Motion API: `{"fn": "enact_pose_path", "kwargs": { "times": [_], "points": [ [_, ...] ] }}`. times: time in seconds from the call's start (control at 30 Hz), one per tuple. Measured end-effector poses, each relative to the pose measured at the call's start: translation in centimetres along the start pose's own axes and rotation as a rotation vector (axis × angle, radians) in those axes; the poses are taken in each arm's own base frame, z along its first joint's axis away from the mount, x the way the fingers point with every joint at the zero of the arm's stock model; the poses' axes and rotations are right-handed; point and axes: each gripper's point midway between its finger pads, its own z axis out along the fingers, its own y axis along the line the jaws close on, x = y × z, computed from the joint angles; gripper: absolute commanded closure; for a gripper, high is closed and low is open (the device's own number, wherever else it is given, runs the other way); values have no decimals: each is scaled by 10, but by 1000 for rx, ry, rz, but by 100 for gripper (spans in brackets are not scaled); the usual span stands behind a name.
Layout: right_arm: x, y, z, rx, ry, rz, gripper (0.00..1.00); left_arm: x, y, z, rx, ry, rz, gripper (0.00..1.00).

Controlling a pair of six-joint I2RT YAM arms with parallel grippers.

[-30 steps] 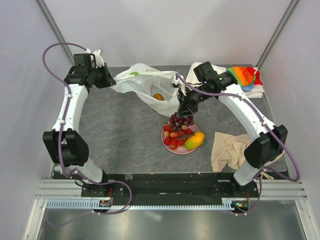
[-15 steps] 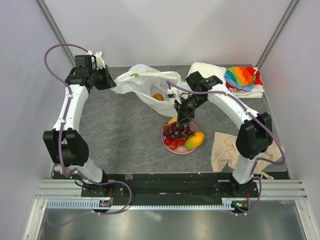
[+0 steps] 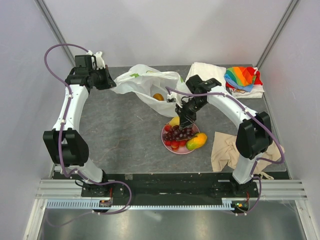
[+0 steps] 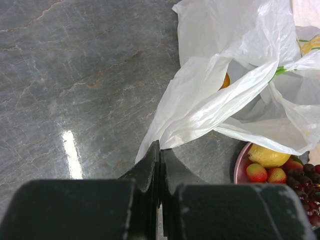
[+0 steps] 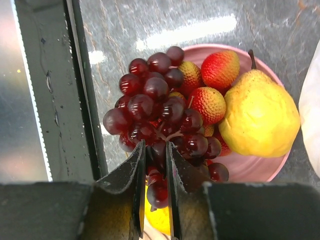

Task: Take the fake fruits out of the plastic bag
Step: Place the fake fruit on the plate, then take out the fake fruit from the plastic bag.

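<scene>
1. Camera overhead: plastic bag [image 3: 142, 82] spread on surface [image 3: 120, 125] at 11 o'clock from pink plate [image 3: 176, 151], small orange [image 3: 158, 97] inside.
2. Left wrist: left claw [image 4: 159, 156] pressed together, pinching the bag's corner at 6 o'clock; pear [image 4: 268, 156] on plate at 4 o'clock.
3. Right wrist: right claw [image 5: 155, 167] pinching grape bunch [image 5: 155, 107], set on plate; pear at 3 o'clock.

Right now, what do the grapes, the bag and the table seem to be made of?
Grapes: probably hard plastic, dark red and glossy, since each bead carries a small sharp highlight.
Bag: thin plastic film, translucent white, crinkled into fine sharp folds.
Table: looks like polished grey stone, or perhaps a stone-pattern laminate. It shows pale veins and a bright lamp reflection.
</scene>
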Motion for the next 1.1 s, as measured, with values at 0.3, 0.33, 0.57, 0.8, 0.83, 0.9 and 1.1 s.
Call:
{"fn": "enact_pose_path", "kwargs": {
  "times": [0.3, 0.33, 0.57, 0.8, 0.83, 0.9, 1.1],
  "points": [
    [-2, 0, -1, 0, -11, 30, 37, 0, -1, 0, 8, 1, 0, 98],
    [-5, 0, -3, 4, -19, 32, 37, 0, -2, 0, 9, 1, 0, 98],
    [-36, -6, -19, 56, -84, -6, 23, 1, -5, 0, 27, 3, 1, 98],
    [-91, -8, -55, 139, -204, -102, 21, 2, -11, -1, 64, 12, 4, 98],
    [-103, -9, -61, 156, -238, -115, 21, 3, -14, -2, 78, 15, 5, 98],
    [-121, -13, -69, 184, -292, -131, 24, 5, -19, -7, 102, 18, 5, 98],
    [-169, -67, -56, 346, -365, -145, 30, 22, -41, -32, 180, 26, 6, 98]
  ]
}}
